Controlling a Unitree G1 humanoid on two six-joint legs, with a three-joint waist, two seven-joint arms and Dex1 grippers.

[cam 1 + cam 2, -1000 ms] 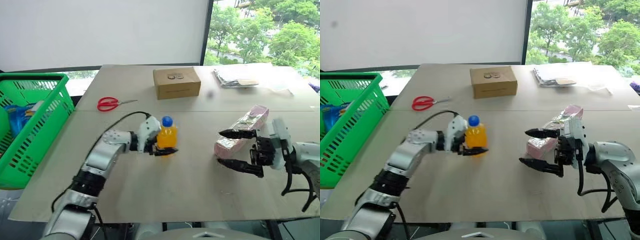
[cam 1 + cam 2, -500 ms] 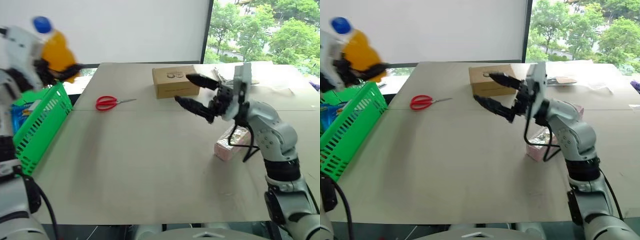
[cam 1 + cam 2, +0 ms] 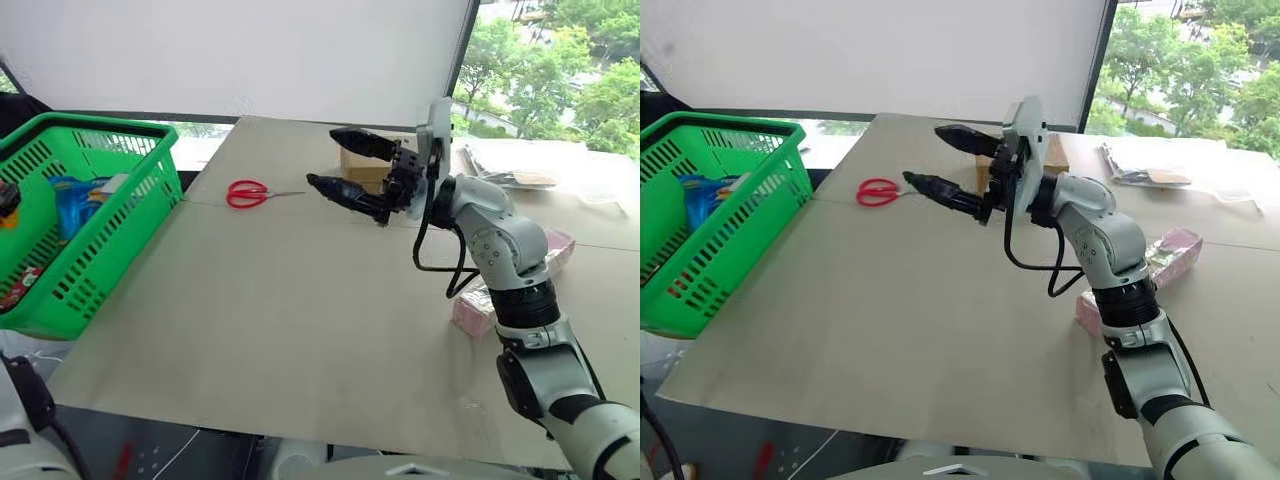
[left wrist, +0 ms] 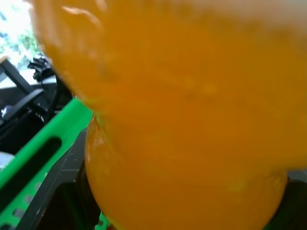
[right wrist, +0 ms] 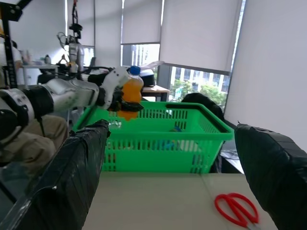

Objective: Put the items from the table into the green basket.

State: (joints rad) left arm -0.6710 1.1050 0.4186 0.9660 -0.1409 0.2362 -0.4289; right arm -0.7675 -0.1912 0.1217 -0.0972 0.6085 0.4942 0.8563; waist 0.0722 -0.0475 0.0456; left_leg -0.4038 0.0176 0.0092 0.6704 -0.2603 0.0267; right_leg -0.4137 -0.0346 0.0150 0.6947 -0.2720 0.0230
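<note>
My left gripper (image 5: 125, 103) is clamped around the small orange drink bottle (image 5: 129, 93), blue cap up. Seen from my right wrist camera, it holds the bottle in the air over the far part of the green basket (image 5: 168, 125), just above the opening. From the pincer outward, the basket lies straight below, so I judge the coming move is simply to lower or let go; nothing stands between bottle and basket. The bottle stays roughly upright, its long axis vertical. In the left wrist camera the orange body sits right against the lens, with green lattice beneath.

My right gripper (image 3: 347, 165) is spread wide and holds nothing. It hangs above the table (image 3: 280, 320), fingers pointing toward the basket side. The red-handled scissors (image 3: 250, 192) lie flat on the tabletop just beyond those fingertips and lower, handles toward the basket and blades pointing back toward the gripper. My right arm is the nearer one for them.

The pink-and-silver foil packet (image 3: 1167, 253) lies on the table behind my right forearm, well apart from the pincer, its long axis slanting away from me.
</note>
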